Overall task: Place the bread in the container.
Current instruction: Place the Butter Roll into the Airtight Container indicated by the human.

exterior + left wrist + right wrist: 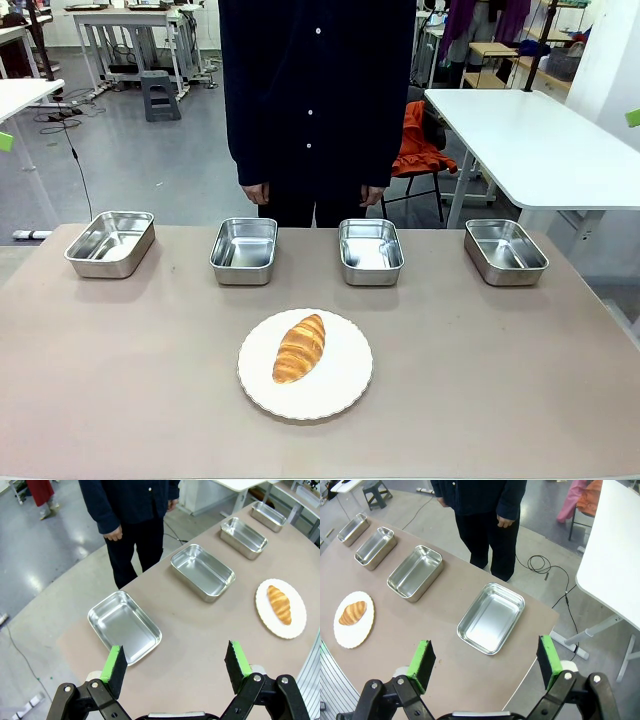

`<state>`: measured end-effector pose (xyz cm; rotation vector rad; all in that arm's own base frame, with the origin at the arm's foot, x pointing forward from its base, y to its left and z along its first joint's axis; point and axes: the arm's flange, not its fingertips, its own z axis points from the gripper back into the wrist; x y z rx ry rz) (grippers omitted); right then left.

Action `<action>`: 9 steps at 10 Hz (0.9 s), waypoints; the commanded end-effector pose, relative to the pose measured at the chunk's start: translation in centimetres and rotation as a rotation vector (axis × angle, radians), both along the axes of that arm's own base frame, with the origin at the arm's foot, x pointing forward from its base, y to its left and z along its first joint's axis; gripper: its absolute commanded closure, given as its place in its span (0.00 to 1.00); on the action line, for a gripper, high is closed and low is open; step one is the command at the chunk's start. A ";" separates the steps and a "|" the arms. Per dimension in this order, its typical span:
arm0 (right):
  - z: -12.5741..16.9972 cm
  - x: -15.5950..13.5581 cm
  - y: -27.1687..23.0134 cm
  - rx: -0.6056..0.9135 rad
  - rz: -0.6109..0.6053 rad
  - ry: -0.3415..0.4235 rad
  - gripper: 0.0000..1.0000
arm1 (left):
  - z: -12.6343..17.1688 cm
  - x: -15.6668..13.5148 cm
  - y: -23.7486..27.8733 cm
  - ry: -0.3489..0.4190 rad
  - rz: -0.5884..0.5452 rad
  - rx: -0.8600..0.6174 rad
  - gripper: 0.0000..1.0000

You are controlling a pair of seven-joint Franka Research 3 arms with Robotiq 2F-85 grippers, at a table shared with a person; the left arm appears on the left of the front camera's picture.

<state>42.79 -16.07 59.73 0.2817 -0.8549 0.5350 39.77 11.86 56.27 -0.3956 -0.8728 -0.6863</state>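
The bread (300,348) lies on a round white plate (345,395) at the middle of the worktop (500,380), on the robot's side of a row of four steel containers (242,273). A person stands beyond the row. The left hand (175,652) and right hand (485,650) hang above the worktop's ends, jaws wide, holding nothing.
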 end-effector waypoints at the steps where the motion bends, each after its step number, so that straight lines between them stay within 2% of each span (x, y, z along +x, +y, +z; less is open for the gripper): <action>1: -0.1 0.0 0.0 0.017 0.009 -0.009 0.00 | 0.1 -0.1 0.0 -0.004 0.000 0.000 0.00; 9: -0.1 0.0 0.0 0.017 0.009 -0.009 0.00 | 0.1 -0.1 0.0 -0.004 0.000 0.000 0.00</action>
